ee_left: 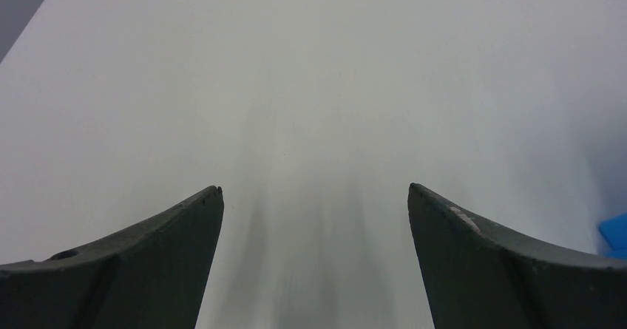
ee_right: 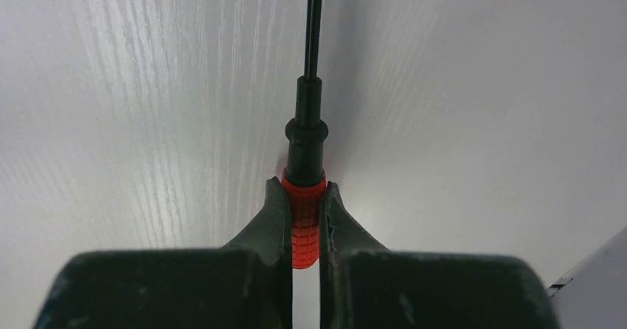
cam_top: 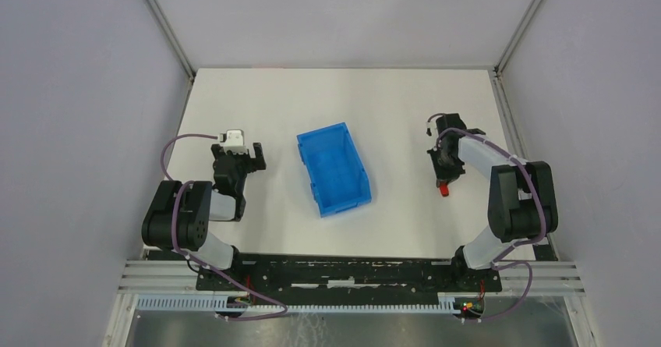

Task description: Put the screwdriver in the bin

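The right fingers [ee_right: 272, 222] pinch the red handle of the screwdriver [ee_right: 305, 229] low over the tabletop [cam_top: 273, 105], well right of the bin [cam_top: 334, 168], while the left fingers [ee_left: 170, 255] stand wide apart.

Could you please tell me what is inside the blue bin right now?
Nothing shows inside the bin, only its bare blue floor and walls. The screwdriver is outside it, clamped in the right hand. Floor tight against the near wall may be hidden.
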`<state>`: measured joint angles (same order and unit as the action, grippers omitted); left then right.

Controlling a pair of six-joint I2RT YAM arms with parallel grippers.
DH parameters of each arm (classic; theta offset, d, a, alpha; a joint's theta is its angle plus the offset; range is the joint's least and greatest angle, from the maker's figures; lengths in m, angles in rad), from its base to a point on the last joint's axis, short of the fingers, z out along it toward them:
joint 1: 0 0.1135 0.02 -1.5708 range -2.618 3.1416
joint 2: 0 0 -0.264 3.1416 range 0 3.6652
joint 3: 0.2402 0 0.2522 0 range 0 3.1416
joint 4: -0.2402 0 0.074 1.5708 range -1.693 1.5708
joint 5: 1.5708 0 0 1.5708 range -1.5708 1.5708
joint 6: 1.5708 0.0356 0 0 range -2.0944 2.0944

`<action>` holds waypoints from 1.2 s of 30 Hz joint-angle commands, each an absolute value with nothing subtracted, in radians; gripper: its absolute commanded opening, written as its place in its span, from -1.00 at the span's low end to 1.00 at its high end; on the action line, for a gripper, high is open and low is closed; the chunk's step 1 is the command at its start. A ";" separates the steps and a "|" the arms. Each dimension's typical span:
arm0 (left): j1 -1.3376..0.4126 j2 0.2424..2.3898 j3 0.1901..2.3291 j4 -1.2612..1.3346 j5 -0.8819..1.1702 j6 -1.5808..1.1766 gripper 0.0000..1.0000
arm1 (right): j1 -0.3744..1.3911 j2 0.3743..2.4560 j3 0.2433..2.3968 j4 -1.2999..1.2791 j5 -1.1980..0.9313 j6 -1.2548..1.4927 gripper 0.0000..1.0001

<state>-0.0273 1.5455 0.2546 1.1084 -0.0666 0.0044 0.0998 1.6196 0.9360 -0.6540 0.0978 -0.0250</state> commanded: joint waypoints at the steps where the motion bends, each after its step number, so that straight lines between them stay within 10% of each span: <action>1: -0.020 1.528 0.258 1.140 -0.052 -0.025 1.00 | 0.096 1.570 1.109 -0.775 0.104 -0.028 -1.00; 13: -0.020 1.528 0.258 1.140 -0.051 -0.025 1.00 | 0.119 1.472 1.386 -1.036 0.103 0.077 -1.00; 23: -0.020 1.528 0.258 1.140 -0.052 -0.025 1.00 | 0.831 1.660 1.662 -0.932 0.092 0.273 -1.00; 36: -0.020 1.528 0.258 1.140 -0.052 -0.025 1.00 | 0.921 1.922 1.582 -0.771 0.130 0.279 -1.00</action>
<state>-0.0273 1.5455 0.2550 1.1084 -0.0666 0.0044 0.9176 1.8755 1.6325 -0.8513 0.1066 0.2657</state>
